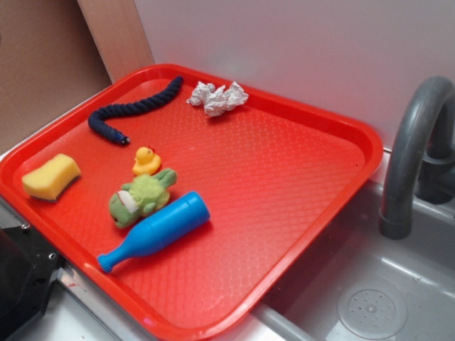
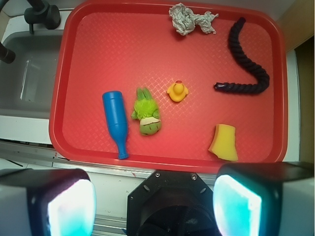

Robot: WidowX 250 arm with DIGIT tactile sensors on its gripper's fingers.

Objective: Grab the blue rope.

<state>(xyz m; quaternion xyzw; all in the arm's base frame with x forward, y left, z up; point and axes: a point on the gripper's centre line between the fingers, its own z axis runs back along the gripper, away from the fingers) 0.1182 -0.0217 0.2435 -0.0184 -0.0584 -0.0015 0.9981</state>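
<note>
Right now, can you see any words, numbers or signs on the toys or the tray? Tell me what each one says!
None: no readable words, numbers or signs in either view.
Blue rope: plain twisted cord, no tag showing.
Blue bottle toy: plain, no label.
Rubber duck, green plush toy, yellow sponge: no writing.
Crumpled paper: no print visible.
Red tray: only a bumpy pattern.

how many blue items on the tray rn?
2. The blue rope lies curved at the tray's far corner, near the crumpled paper. The light blue bottle toy lies on its side near the front edge, beside the green plush. Nothing looks hidden.
</note>
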